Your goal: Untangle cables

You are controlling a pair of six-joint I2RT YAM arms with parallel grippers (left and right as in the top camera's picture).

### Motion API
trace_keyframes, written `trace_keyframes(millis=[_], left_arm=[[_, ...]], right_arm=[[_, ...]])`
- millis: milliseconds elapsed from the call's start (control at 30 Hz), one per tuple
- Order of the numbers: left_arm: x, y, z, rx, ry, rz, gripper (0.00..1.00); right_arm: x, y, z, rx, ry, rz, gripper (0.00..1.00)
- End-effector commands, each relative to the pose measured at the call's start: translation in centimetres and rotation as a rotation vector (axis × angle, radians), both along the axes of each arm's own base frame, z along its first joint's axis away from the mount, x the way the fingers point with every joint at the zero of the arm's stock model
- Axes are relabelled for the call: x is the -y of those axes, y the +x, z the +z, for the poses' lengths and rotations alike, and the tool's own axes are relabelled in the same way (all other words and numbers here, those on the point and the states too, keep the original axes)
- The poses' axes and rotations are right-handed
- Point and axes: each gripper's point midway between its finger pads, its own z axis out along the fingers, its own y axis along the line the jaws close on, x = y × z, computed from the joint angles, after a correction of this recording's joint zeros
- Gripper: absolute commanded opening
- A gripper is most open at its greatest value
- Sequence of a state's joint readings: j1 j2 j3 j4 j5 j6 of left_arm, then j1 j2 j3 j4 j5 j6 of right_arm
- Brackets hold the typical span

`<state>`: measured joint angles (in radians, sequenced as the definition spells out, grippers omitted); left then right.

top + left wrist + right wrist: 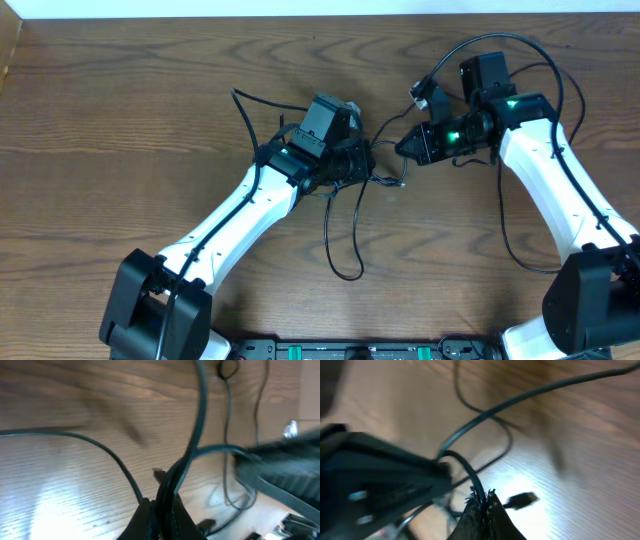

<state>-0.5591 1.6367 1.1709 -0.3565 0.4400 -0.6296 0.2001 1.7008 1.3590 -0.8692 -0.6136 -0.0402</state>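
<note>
The cables (345, 215) are thin black cords bunched at the middle of the table between my two grippers. One loop trails toward the front (347, 272) and one strand runs back right (240, 100). My left gripper (367, 160) is shut on a couple of black cords (192, 440) that rise from its fingertips (167, 507). My right gripper (402, 146) is shut on one black cord (470, 472), which curls up out of its fingers (492, 510). A small black plug (522, 501) hangs in the air just beyond them. The two grippers sit a short way apart.
Thicker black wires (520, 45) arc over the right arm and hang beside it (508, 240). The table's wooden top (120, 120) reaches a pale wall strip at the back. The right gripper's body (280, 467) fills the right of the left wrist view.
</note>
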Motion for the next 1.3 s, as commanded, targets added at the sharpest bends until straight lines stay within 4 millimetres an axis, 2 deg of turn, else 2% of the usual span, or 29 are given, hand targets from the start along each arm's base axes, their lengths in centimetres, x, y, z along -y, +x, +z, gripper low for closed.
trace_keyframes(millis=[0, 100, 233, 400, 567, 633, 800, 933, 1033, 1200, 1267], left_arm=[[1.8, -0.9, 1.6, -0.034, -0.137, -0.093, 0.08], [3.5, -1.6, 4.4, -0.029, -0.305, -0.209, 0.08], [3.2, -1.5, 6.3, -0.091, -0.422, -0.219, 0.08], [1.6, -0.8, 7.2, -0.161, -0.495, -0.188, 0.08], [1.5, -0.7, 7.3, -0.169, -0.499, -0.182, 0.07], [1.6, -1.2, 7.5, -0.180, -0.517, -0.205, 0.08], [1.9, -2.6, 8.6, -0.136, -0.563, -0.336, 0.08], [1.7, -2.7, 8.1, -0.048, -0.531, -0.394, 0.08], [1.2, -1.8, 6.4, -0.047, -0.447, -0.320, 0.08], [-0.6, 0.0, 3.4, -0.042, -0.273, -0.170, 0.08], [-1.1, 0.4, 2.7, -0.039, -0.231, -0.137, 0.08]], right_arm=[[3.0, 1.6, -0.9, 0.087, -0.195, -0.069, 0.01], [2.4, 1.8, -0.9, 0.147, -0.200, 0.002, 0.01], [2.5, 1.9, -1.6, 0.178, -0.210, 0.035, 0.01], [2.5, 1.3, -3.1, 0.159, -0.210, 0.041, 0.01], [2.0, 0.9, -3.8, 0.147, -0.168, 0.038, 0.01], [3.0, 1.7, -4.2, 0.151, -0.217, -0.025, 0.01], [7.0, 4.0, -4.7, 0.157, -0.394, -0.283, 0.01], [6.8, 3.7, -4.8, 0.120, -0.354, -0.306, 0.01], [6.1, 3.1, -4.8, 0.092, -0.316, -0.283, 0.01], [5.6, 0.9, -5.5, -0.006, -0.298, -0.248, 0.22], [5.4, 0.5, -5.4, -0.020, -0.285, -0.240, 0.24]])
